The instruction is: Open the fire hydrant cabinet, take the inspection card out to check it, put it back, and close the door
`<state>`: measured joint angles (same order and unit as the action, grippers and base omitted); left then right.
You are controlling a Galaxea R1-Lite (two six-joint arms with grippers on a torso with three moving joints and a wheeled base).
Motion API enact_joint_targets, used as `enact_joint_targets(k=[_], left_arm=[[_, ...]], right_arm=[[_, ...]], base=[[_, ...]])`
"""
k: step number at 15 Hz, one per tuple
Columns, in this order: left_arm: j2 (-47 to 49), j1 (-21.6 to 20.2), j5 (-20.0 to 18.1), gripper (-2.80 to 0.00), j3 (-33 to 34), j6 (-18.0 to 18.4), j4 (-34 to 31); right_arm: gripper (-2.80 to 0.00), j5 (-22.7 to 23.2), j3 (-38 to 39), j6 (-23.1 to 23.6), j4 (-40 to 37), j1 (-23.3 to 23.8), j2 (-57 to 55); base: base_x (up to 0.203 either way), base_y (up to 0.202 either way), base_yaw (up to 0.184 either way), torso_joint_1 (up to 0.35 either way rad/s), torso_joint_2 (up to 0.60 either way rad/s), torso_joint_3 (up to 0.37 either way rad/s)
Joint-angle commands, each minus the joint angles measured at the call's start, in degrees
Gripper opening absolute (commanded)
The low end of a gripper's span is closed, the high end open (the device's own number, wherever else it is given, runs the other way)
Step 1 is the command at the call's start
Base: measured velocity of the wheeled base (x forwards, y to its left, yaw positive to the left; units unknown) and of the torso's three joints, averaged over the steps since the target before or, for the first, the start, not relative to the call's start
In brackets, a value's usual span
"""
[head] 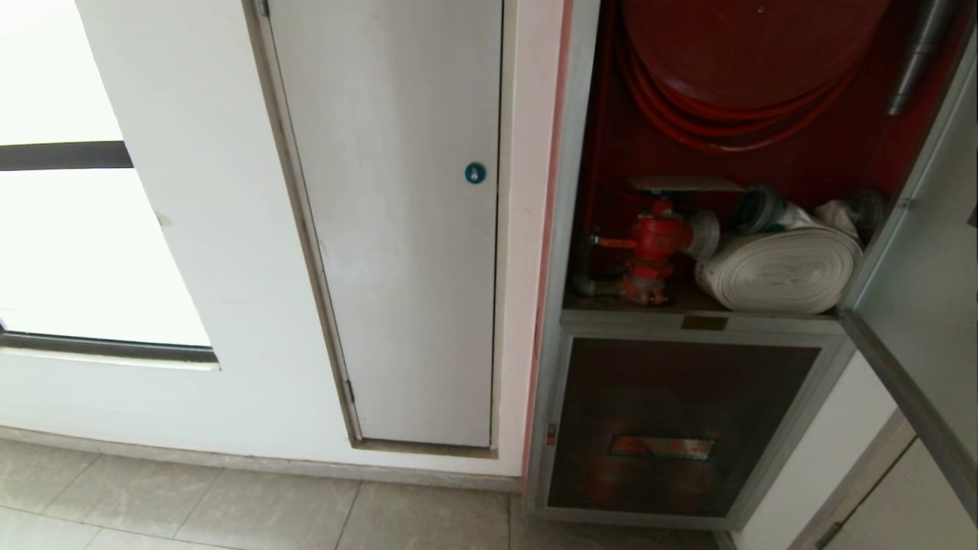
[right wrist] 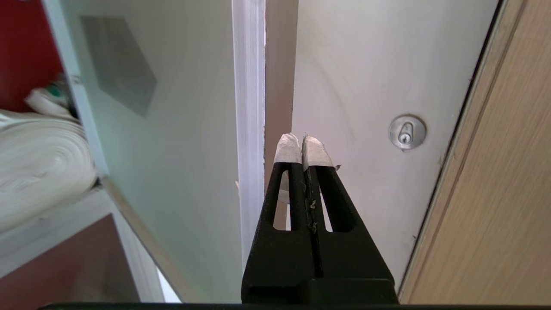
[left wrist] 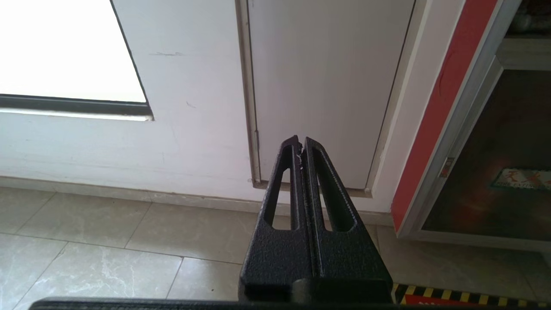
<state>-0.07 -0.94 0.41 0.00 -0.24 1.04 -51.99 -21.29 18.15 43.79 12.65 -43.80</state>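
You had the cabinet [head: 581, 153] standing open beside the white panel door [head: 397, 229], its red inside showing. The door [head: 924, 252] was swung out on the cabinet's far side from that panel, its glass pale and its frame edge just beside the right gripper [right wrist: 303, 144]. Inside the cabinet, the hose reel [head: 749, 53] filled the upper part, with the rolled white hose [head: 783, 271] lying on the shelf below it and the red valve [head: 657, 241] just beside the roll, toward the panel. A thin pale sheet, which looked like the card [head: 684, 184], sat just above the valve; I could not read any print on it. Under the shelf was the smaller dark glass panel [head: 680, 428]. Your right gripper had its taped fingers [right wrist: 288, 150] pressed together on nothing, near the door's edge. Your left gripper [left wrist: 301, 144] was also pressed together and empty, parked low in front of the white panel.
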Motion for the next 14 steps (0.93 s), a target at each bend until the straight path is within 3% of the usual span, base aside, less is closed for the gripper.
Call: enact_joint_targets(k=[1,4,7,10,14], left_arm=[[0.1,0.0,0.0,-2.80,0.4,0.0,0.0],[0.1,0.0,0.0,-2.80,0.4,0.0,0.0],[0.1,0.0,0.0,-2.80,0.4,0.0,0.0],[0.1,0.0,0.0,-2.80,0.4,0.0,0.0],[0.1,0.0,0.0,-2.80,0.4,0.0,0.0]], right_arm=[[-2.80,0.5,0.5,0.2,0.2,-0.1,2.4],[-2.80,1.6,0.7,0.4,-0.6,-0.1,4.7],[-2.80,1.6,-0.3,0.3,-8.8,-0.1,11.4],[-2.80,1.8,-0.7,0.3,-12.3,-0.1,16.9],[-2.80,5.2,-0.4,0.1,-19.4,-0.2,24.4]], base=[[0.000,0.000,0.000,0.000,0.00,0.000],[0.000,0.000,0.000,0.000,0.00,0.000],[0.000,0.000,0.000,0.000,0.00,0.000],[0.000,0.000,0.000,0.000,0.00,0.000],[0.000,0.000,0.000,0.000,0.00,0.000]])
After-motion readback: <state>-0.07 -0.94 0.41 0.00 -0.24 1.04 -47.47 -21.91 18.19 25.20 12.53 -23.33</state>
